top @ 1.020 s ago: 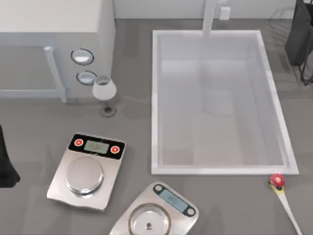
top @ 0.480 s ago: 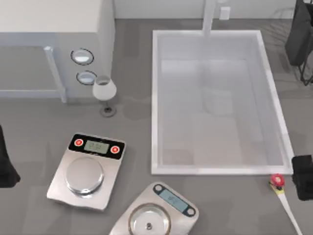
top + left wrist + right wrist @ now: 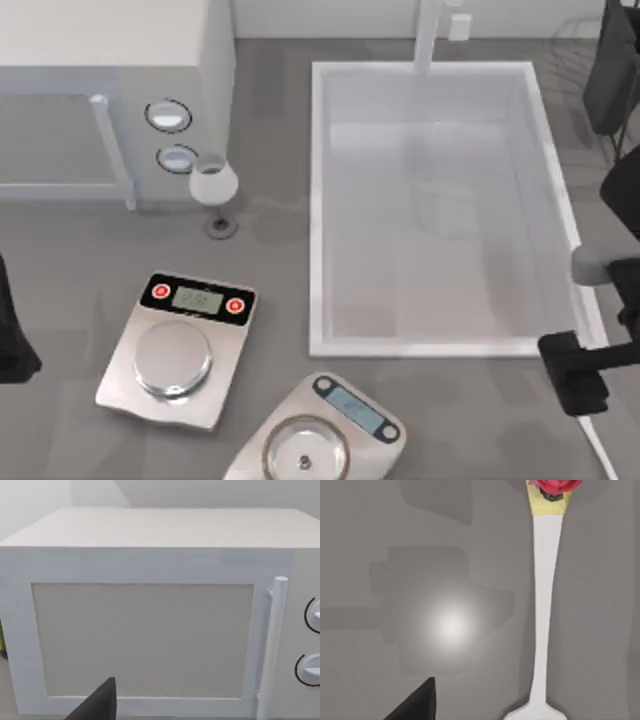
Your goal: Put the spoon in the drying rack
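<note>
The spoon lies on the grey counter at the front right, below the sink's corner. In the top view its whitish handle [image 3: 598, 446] shows, while my right gripper [image 3: 573, 375] hangs over its head and hides it. In the right wrist view the spoon [image 3: 545, 605] lies lengthwise, with its red head, yellow neck and long white handle. The drying rack [image 3: 575, 45] is a frame of thin dark wires at the far right corner, partly behind my right arm. My left gripper [image 3: 12, 345] is parked at the table's left edge.
A big white sink basin [image 3: 318, 200] with a faucet [image 3: 430, 30] takes up the middle right. A white microwave [image 3: 100, 60] stands at the back left, facing the left wrist camera [image 3: 150, 605]. A wine glass [image 3: 213, 185] and two scales [image 3: 178, 350] [image 3: 320, 440] stand front left.
My right arm has swung in from the right edge and now hangs over the spoon's red head, which showed before. The spoon and the left arm have not moved.
</note>
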Available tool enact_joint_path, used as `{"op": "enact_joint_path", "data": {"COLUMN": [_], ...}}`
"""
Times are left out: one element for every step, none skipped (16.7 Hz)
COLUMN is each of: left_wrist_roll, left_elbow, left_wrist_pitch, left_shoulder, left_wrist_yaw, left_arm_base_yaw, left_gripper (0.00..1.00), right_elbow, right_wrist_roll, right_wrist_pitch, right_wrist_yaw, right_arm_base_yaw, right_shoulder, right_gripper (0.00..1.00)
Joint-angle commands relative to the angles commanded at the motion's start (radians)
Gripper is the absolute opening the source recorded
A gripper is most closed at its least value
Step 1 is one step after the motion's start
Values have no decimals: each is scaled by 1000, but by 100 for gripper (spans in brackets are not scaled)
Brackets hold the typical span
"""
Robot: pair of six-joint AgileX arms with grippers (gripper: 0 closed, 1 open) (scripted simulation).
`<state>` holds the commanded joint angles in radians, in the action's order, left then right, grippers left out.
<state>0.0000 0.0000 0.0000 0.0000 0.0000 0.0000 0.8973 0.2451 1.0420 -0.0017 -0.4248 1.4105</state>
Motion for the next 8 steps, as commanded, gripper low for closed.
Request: {"op": "enact_joint_path", "data": {"left_wrist_roll": [0,0,0,0,0,0,0,0], "left_elbow": [0,0,0,0,0,0,0,0], "left_wrist_pitch": [0,0,0,0,0,0,0,0], "left_shoulder": [0,0,0,0,0,0,0,0], "left_wrist_yaw": [0,0,0,0,0,0,0,0], "left_arm_base_yaw": [0,0,0,0,0,0,0,0], "left_gripper": [100,100,100,100,100,100,100,100], "right_elbow": [7,7,7,7,4,2,-6,-20], "right_wrist_roll": [2,2,2,2,1,1,0,0], "right_wrist_pitch": [7,7,7,7,5,2,-10,-34], "right_wrist_yaw": [1,1,1,1,0,0,0,0], "right_arm_base_yaw": [-3,-3,-3,-3,2,1,1,0], "right_shoulder": [10,10,10,10,6,8,15,27], "right_gripper": [100,100,100,100,100,100,100,100]}}
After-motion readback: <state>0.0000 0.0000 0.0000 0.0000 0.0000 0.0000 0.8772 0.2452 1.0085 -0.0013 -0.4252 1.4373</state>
